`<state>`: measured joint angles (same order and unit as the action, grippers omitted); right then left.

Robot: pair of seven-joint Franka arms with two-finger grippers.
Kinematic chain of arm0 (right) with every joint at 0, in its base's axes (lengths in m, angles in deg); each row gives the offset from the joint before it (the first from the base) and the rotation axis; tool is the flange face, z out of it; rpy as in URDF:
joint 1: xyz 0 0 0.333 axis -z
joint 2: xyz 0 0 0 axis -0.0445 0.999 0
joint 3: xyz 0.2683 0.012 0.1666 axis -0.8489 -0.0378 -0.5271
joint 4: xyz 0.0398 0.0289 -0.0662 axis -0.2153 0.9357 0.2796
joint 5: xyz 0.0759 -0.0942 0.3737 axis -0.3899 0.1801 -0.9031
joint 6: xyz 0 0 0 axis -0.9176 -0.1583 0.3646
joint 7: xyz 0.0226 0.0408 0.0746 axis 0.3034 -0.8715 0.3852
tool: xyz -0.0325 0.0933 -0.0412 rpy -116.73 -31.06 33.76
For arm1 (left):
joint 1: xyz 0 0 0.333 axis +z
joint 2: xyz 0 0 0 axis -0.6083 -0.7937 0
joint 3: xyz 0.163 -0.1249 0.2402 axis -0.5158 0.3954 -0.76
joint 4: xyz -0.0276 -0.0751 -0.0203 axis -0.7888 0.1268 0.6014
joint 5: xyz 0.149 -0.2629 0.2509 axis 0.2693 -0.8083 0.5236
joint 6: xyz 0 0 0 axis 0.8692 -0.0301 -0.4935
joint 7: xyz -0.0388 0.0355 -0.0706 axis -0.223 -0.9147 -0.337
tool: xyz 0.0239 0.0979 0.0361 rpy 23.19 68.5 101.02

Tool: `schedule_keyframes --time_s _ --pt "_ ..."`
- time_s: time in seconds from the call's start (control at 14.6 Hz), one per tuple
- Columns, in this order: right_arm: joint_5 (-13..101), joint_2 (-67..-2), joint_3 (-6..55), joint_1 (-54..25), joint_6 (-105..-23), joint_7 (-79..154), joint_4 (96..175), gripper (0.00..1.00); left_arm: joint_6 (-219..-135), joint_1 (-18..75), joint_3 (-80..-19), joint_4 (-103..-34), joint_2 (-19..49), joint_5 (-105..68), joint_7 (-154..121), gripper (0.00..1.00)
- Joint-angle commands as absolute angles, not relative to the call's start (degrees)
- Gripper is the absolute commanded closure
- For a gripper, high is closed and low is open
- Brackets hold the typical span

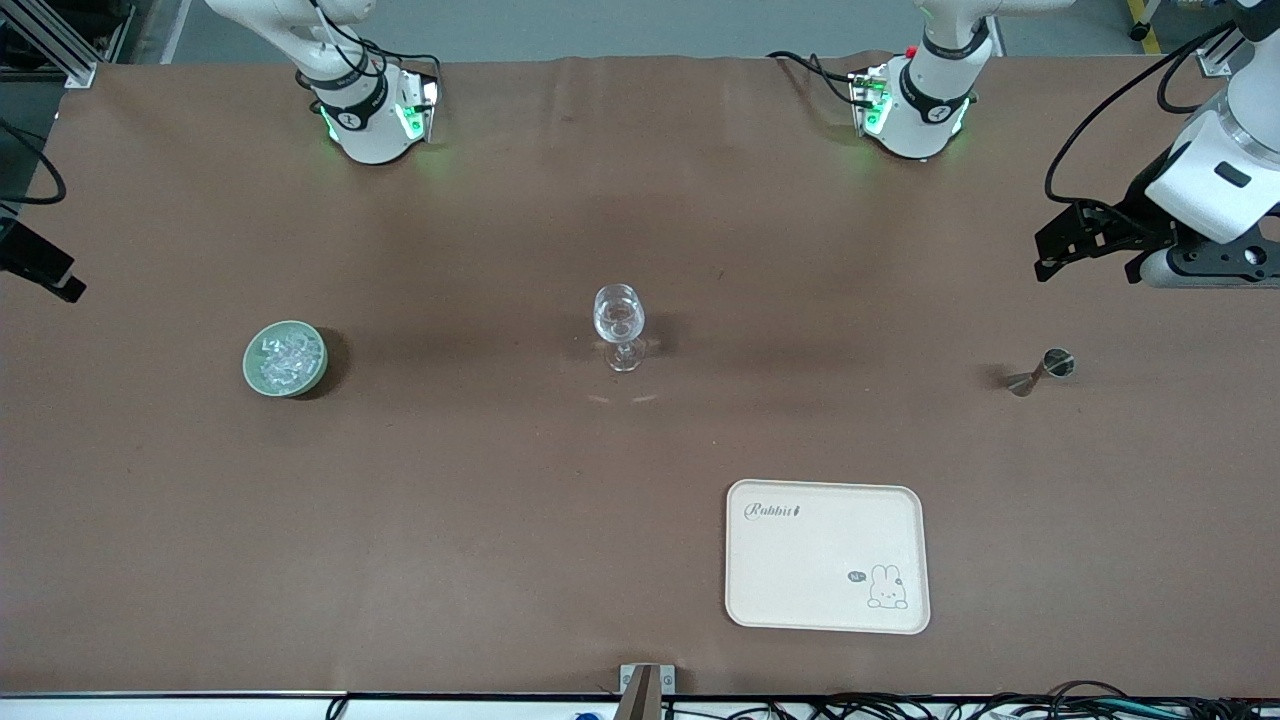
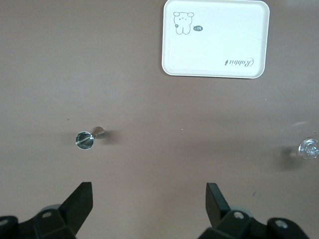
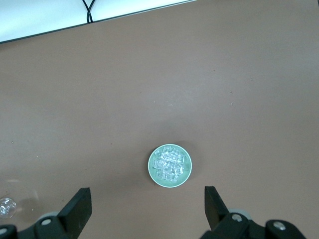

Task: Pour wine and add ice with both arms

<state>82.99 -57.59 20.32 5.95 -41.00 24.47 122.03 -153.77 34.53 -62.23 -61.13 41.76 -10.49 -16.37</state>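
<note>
The ice is a heap of small clear cubes filling a pale green bowl, which stands on the brown tabletop toward the right arm's end. In the right wrist view the same ice sits in the bowl, with the right gripper up in the air near the bowl, its fingers wide apart and holding nothing. At mid-table stands an upright clear stemmed glass, well apart from the bowl. Toward the left arm's end a small metal jigger stands on the tabletop. A cream tray printed with a rabbit drawing lies flat, nearer to the front camera than the glass and the jigger. The left gripper hangs in the air above the tabletop at the left arm's end; the left wrist view shows its fingers spread apart and empty, with the jigger below. Both arms wait clear of the objects.
</note>
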Motion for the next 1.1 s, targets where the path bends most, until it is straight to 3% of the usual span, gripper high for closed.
schedule_keyframes --time_s 0.0,0.48,1.03 --pt "83.6 -58.1 19.8 6.6 -41.6 25.5 122.9 0.00 -154.8 34.7 -62.0 -62.6 43.1 -11.2 -15.9 0.00" --pt "83.3 -58.1 19.8 6.6 -41.4 27.1 122.9 0.00 -153.4 35.0 -63.3 -62.4 42.8 -11.1 -15.8 0.00" --pt "83.2 -58.3 19.8 6.6 -42.0 27.5 125.2 0.00 -153.6 34.8 -77.6 -62.4 36.6 -18.8 -12.2 0.00"
